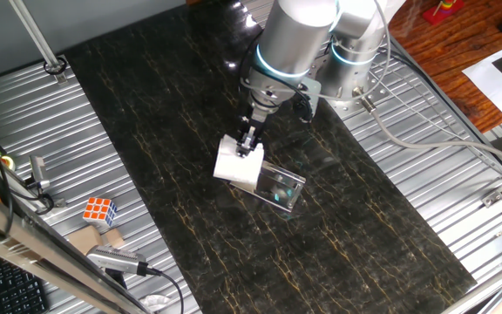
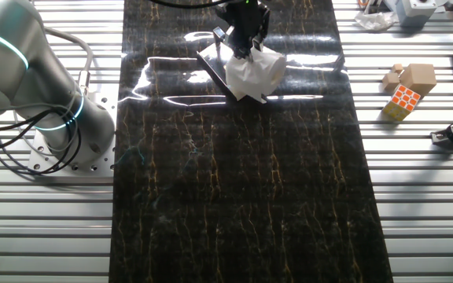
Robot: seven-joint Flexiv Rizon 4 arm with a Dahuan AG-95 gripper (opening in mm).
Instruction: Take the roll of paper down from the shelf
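The gripper (image 1: 250,141) points down with its fingers (image 2: 244,49) clamped on the top of the roll (image 1: 238,164), which hangs directly below them at one end of the clear shelf (image 1: 282,187), touching it, above the dark surface (image 1: 190,235); a cube (image 1: 98,210) lies well apart

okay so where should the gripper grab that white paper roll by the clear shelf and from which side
Grip the roll of paper across its soft white sides near the top, coming straight down from above. It is short and stubby, and the clear shelf sits close beside it, blocking a low sideways approach. The gripper is already at its top edge.
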